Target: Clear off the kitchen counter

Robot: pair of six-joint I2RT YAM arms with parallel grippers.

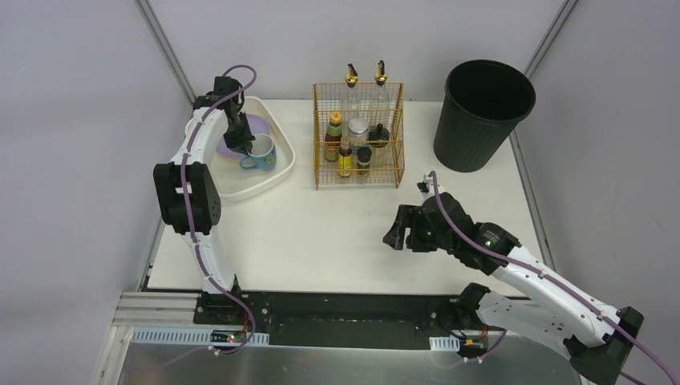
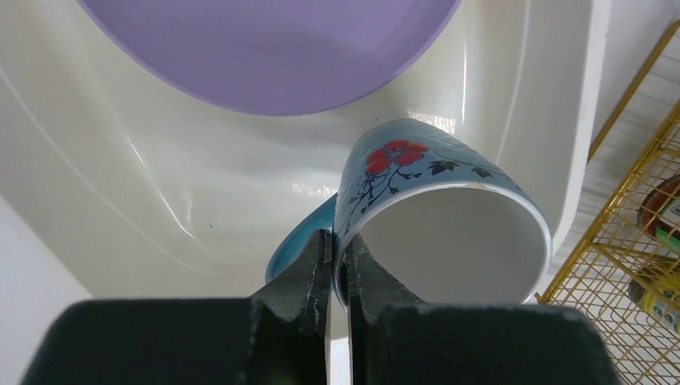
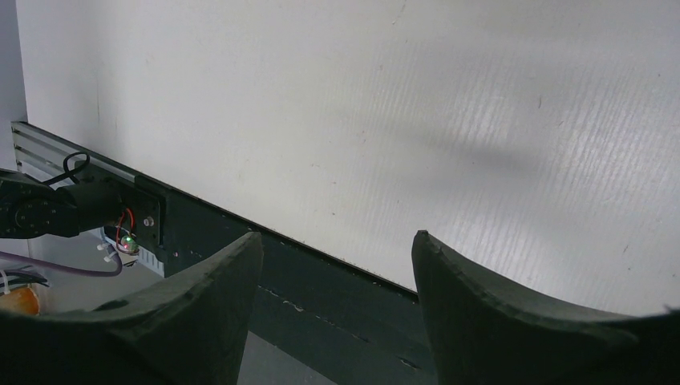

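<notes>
Left gripper (image 2: 337, 241): clamped on the rim of a blue mug, one finger outside the wall and the other inside the mouth, with only the thin ceramic edge between them.
Mug (image 2: 417, 164): blue outside with a red flower and dark stems, white inside. It sat within the white basin, its handle on the left side. I could not tell whether it rested on the basin floor or hung just above it.
Basin (image 1: 281, 172): a white rounded tub at the far left corner of the counter, with the left arm reaching over it.
Purple plate (image 2: 273, 48): in the basin behind the mug, leaning toward the far wall.
Right gripper (image 3: 337, 249): fingers well apart and holding nothing, hovering low over the bare surface right of centre, pointed down and to the left.
Kitchen counter (image 1: 321, 233): the big white matte tabletop in front of both arms. Its middle and near part were bare.
Black rail (image 3: 305, 281): ran along the counter's front edge, just below the right gripper's fingers in the wrist view.
Wire rack (image 1: 357, 136): a yellow basket at the far middle, just right of the basin, holding several sauce bottles and jars, with two tall pourer bottles at its back.
Bin (image 1: 481, 112): a black ribbed waste bucket upright at the far right corner, apart from the rack.
</notes>
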